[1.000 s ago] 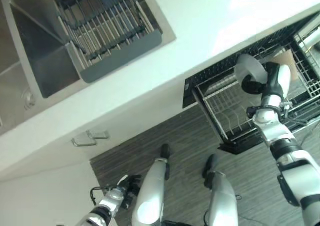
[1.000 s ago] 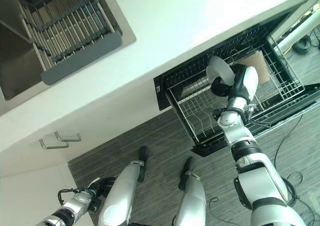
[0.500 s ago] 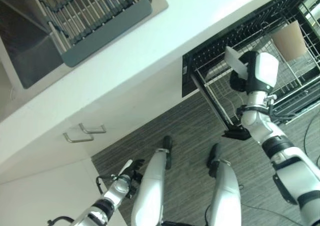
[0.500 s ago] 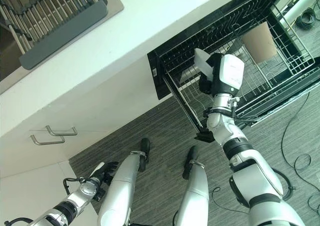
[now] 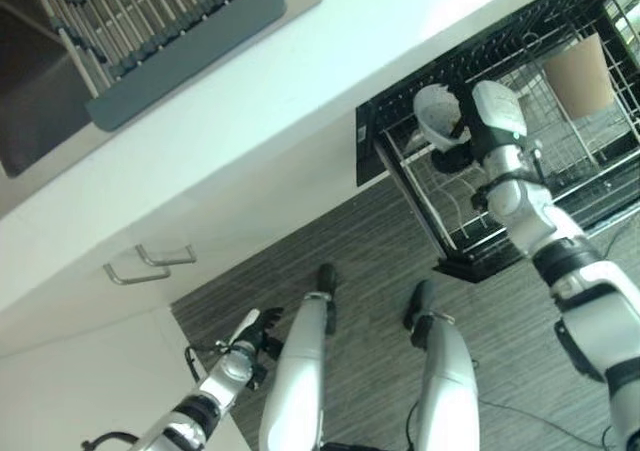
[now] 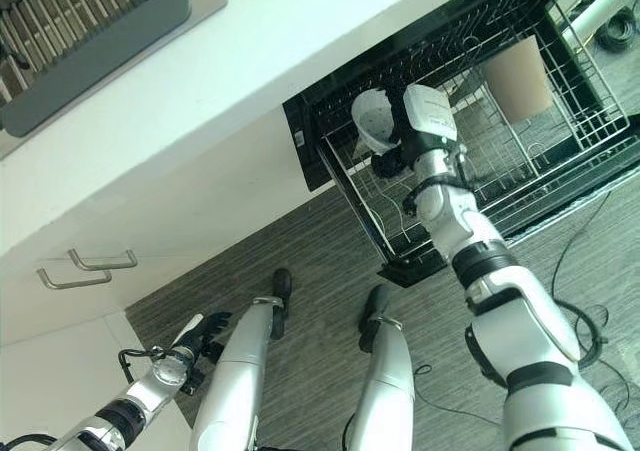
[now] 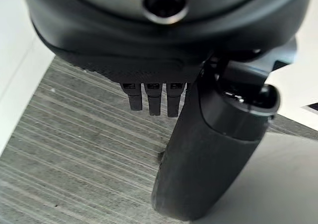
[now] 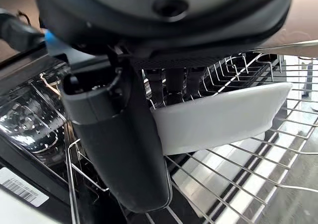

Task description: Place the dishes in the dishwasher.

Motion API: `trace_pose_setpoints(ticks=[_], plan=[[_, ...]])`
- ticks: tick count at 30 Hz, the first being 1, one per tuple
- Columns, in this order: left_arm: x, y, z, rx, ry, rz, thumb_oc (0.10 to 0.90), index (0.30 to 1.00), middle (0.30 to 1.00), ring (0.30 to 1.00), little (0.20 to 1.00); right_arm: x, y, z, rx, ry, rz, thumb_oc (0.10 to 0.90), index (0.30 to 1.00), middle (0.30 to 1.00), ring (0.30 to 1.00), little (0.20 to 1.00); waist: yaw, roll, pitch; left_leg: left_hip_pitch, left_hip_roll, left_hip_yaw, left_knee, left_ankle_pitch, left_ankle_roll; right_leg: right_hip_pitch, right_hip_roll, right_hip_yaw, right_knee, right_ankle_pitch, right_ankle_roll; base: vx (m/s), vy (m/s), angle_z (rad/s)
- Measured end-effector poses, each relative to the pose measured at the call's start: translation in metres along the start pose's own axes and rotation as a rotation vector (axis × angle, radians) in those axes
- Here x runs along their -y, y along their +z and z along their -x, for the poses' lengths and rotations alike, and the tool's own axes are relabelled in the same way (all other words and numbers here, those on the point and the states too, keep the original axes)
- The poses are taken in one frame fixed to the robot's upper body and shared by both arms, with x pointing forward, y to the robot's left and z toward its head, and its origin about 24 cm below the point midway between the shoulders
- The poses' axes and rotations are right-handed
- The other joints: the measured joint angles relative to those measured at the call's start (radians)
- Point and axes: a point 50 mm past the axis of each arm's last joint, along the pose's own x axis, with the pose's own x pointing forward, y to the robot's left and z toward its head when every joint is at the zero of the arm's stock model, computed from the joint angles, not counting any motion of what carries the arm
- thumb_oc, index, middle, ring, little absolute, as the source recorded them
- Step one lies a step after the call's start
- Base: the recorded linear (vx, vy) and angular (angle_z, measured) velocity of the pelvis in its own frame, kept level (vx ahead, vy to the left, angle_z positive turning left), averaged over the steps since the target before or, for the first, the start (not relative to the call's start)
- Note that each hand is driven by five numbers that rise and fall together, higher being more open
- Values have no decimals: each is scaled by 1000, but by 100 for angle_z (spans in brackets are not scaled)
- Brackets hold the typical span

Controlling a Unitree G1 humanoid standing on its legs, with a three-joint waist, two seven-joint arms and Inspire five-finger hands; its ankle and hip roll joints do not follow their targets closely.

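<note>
My right hand (image 5: 458, 155) is letting go of a white bowl (image 5: 436, 117), tilted just above the left part of the pulled-out dishwasher rack (image 5: 452, 226). In the right wrist view the thumb (image 8: 119, 149) lies across the bowl's (image 8: 218, 118) rim and the fingers (image 8: 174, 82) curl behind it, with the rack's wires (image 8: 233, 174) right under it. A tan cup (image 5: 578, 71) stands in the rack further right. My left hand (image 5: 246, 329) hangs low by the floor, relaxed and holding nothing (image 7: 151, 97).
The white counter (image 5: 330, 81) runs above the open dishwasher (image 6: 310, 156). A grey dish drainer (image 5: 170, 21) sits in the sink at the upper left. A cabinet handle (image 5: 150, 263) sticks out below the counter. Striped grey floor (image 5: 370, 261) lies in front.
The camera has shifted. My right hand has carried the bowl leftward and lower over the rack and turned it, so its hollow now shows. The left hand stays hanging.
</note>
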Motion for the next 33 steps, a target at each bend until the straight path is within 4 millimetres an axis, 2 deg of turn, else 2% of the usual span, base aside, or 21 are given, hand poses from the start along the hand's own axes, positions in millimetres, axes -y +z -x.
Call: trace_pose_setpoints(ticks=[3,4,6,9,11,17,21,24,25,26,27,28,29,31,32,33], plan=[[-3,1,0,0,-2,17,800,900,900,900,900,-4,-2,-1,-28,143,36,800,900,900,900,900,1,-7,-8,-1,0,-8,15,-1,-2,2,0,-2,15,-5,-4,52,-44,4],[-4,2,0,1,-3,17,800,900,900,900,900,-21,-14,2,-106,305,71,800,900,900,900,900,9,-9,-15,-4,0,-10,15,-1,-2,1,1,-4,17,-6,-3,55,-53,3],[-2,-3,1,-22,-17,33,800,900,900,900,900,-35,-19,7,-144,405,85,800,900,900,900,900,19,-14,-49,-13,-1,-15,30,-5,-6,-5,0,-6,29,-12,-3,70,-58,5],[0,-4,2,-25,-37,35,800,900,900,900,900,-37,-30,11,-227,508,135,800,900,900,900,900,39,-17,-85,-20,-5,-35,34,-5,-7,1,-2,-23,37,-21,-4,47,-55,15],[1,-5,3,-23,-41,36,800,900,900,900,900,-35,-35,11,-261,539,141,800,900,900,900,900,54,-21,-88,-19,-5,-41,36,-4,-7,4,-2,-27,46,-26,-7,39,-56,13],[7,-14,6,-50,-69,39,800,900,900,900,900,-37,-42,14,-332,606,129,800,900,900,900,900,54,-20,-89,-2,-19,-63,38,-4,-9,29,-8,-41,60,-40,-13,16,-8,12],[6,-14,5,-51,-70,40,800,900,900,900,900,-44,-43,16,-324,515,47,800,900,900,900,900,50,-20,-90,5,-19,-61,38,-3,-8,38,-6,-33,52,-40,-13,-3,3,-1],[6,-21,8,-69,-61,68,800,900,900,900,900,-61,-41,28,-304,442,-59,800,900,900,900,900,37,-20,-89,20,-18,-56,25,-2,-6,53,9,-21,22,-39,-14,11,62,-10],[6,-26,10,-89,-58,82,800,900,900,900,900,-64,-35,32,-284,395,-174,800,900,900,900,900,24,-21,-89,26,-18,-49,22,-2,-6,59,16,-9,10,-37,-15,34,155,-25],[11,-40,15,-136,-59,111,800,900,900,900,900,-73,-34,48,-276,337,-333,800,900,900,900,900,-6,-23,-86,61,-18,-25,4,-6,4,82,26,21,-20,-28,-16,24,123,-38],[13,-50,20,-163,-46,159,800,900,900,900,900,-66,-26,73,-219,240,-507,800,900,900,900,900,-32,-27,-66,93,-20,2,7,-13,17,106,37,61,-42,-6,-9,29,203,-60],[16,-64,25,-216,-29,208,800,900,900,900,900,-61,-10,89,-120,188,-584,800,900,900,900,900,-60,-31,-54,108,-9,20,12,-29,28,121,37,72,-53,2,6,23,165,-50],[20,-62,23,-221,-37,219,800,900,900,900,900,-59,-8,97,-99,148,-632,800,900,900,900,900,-97,-35,-42,116,-11,36,19,-33,26,125,39,83,-56,4,9,16,203,-38],[22,-61,23,-220,-1,299,800,900,900,900,900,-44,-3,125,-66,-37,-759,800,900,900,900,900,-94,-26,-21,126,-11,57,36,-66,37,120,39,112,-50,-2,23,-13,111,-37],[29,-74,25,-279,-1,315,800,900,900,900,900,-32,8,130,33,-165,-793,800,900,900,900,900,-145,-24,-15,123,-11,81,37,-68,40,110,41,136,-58,7,27,-31,77,-48],[31,-76,25,-293,-5,323,800,900,900,900,900,-27,7,130,47,-224,-797,800,900,900,900,900,-155,-21,-13,123,-10,91,36,-72,46,104,41,146,-59,8,26,-110,41,-31]])
